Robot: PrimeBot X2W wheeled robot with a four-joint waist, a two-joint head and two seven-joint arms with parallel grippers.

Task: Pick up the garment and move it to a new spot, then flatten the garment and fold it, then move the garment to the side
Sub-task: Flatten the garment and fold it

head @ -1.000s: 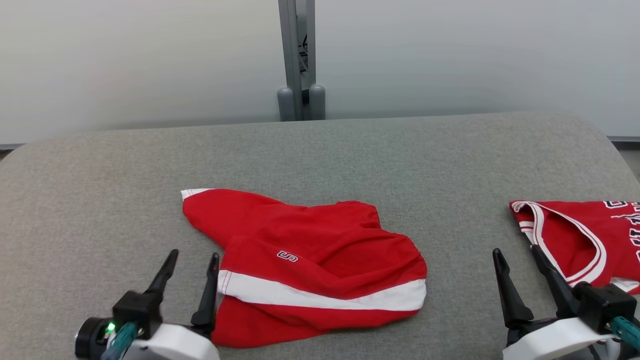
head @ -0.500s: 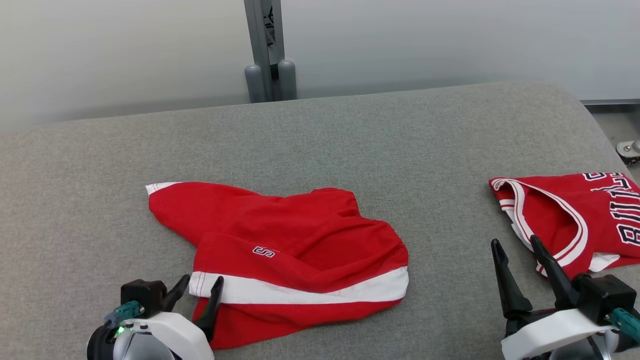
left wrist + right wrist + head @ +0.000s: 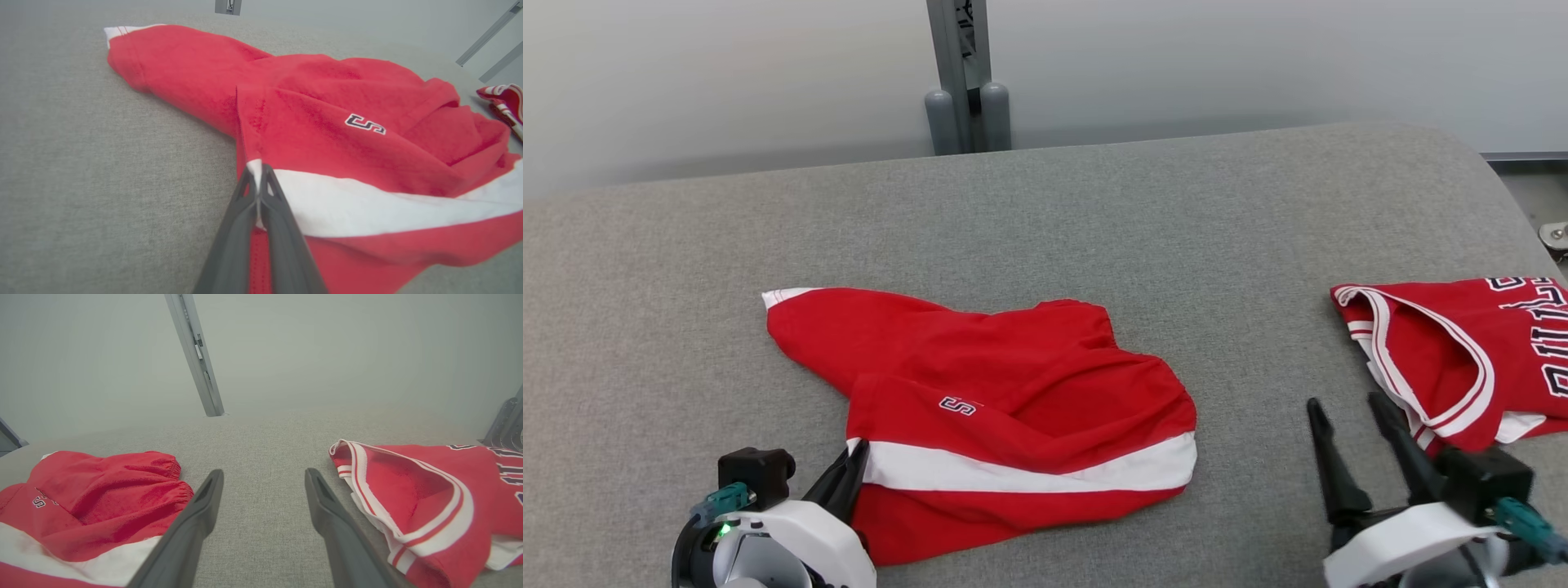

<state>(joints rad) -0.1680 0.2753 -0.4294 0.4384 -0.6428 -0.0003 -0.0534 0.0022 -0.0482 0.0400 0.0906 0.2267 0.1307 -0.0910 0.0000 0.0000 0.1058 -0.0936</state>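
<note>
At 7 o'clock in the head view: my left pincer (image 3: 854,457), fingers together, clamped on the left end of the white stripe (image 3: 367,200) of the red shorts (image 3: 1013,384). Left wrist view confirms it: a sliver of white cloth sits pinched between the two fingertips (image 3: 273,196).

Shorts lie crumpled on the grey padded table (image 3: 1094,212), just left of centre. One leg with a white-trimmed hem points to 10 o'clock. The small "S" logo (image 3: 958,406) faces up.

My right pincer (image 3: 1345,404) at 4 o'clock: fingers apart, nothing between them, pointing over the bare table.

Red jersey (image 3: 1445,359) at 3 o'clock, white-trimmed, dark lettering, just beside my right pincer's right finger and well apart from the shorts.

Grey post (image 3: 964,73) at 12 o'clock, behind the table.
</note>
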